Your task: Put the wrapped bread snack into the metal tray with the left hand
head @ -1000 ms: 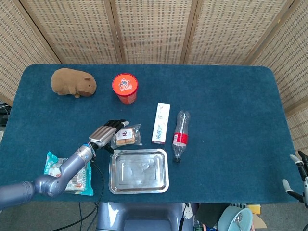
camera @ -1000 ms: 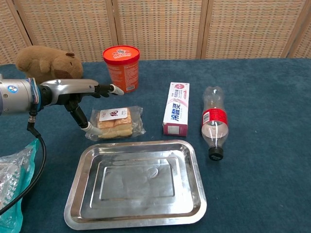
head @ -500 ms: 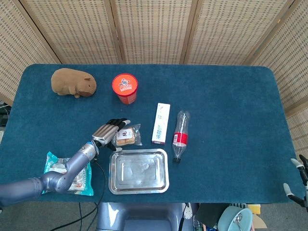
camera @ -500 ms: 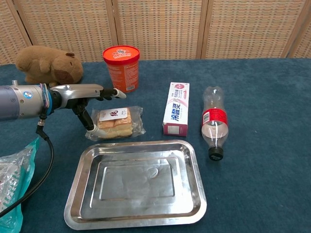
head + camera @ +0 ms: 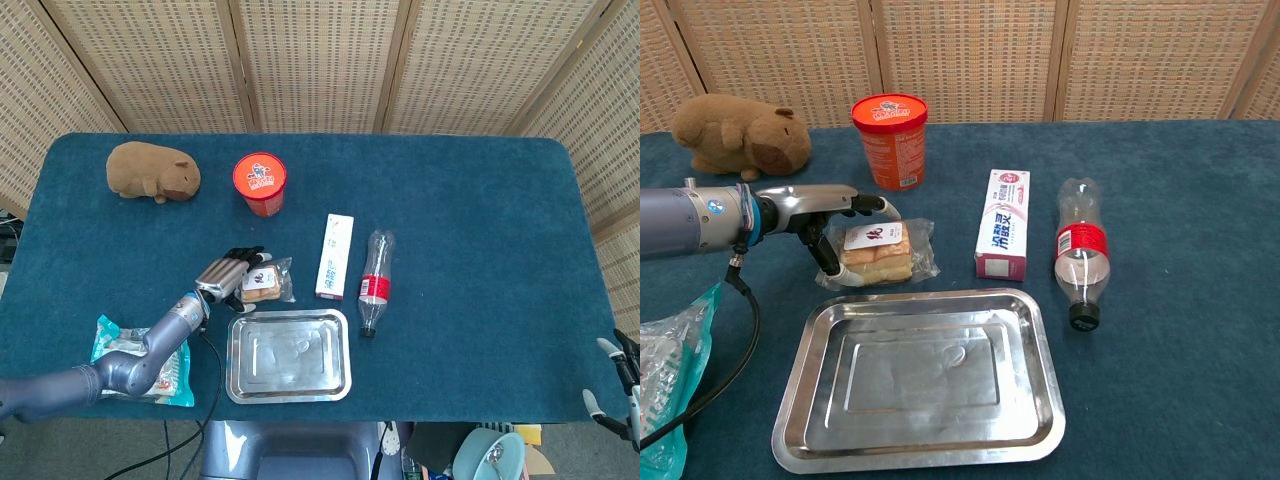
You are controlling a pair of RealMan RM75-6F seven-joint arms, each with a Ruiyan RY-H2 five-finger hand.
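The wrapped bread snack (image 5: 880, 252) lies on the blue felt-like worktop (image 5: 1160, 200), just beyond the far left corner of the metal tray (image 5: 920, 378). The left hand (image 5: 830, 215) reaches in from the left, fingers (image 5: 872, 204) arched over the packet's top and thumb low at its left edge, apart and not clamped. The packet is clear crinkled film over pale bread squares. The tray is shiny, rectangular, with rounded corners. The right hand (image 5: 622, 385) shows only at the near right edge; I cannot tell its state.

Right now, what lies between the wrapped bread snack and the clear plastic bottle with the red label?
The white and pink toothpaste box lies between the wrapped bread snack and the clear plastic bottle; both views show it.
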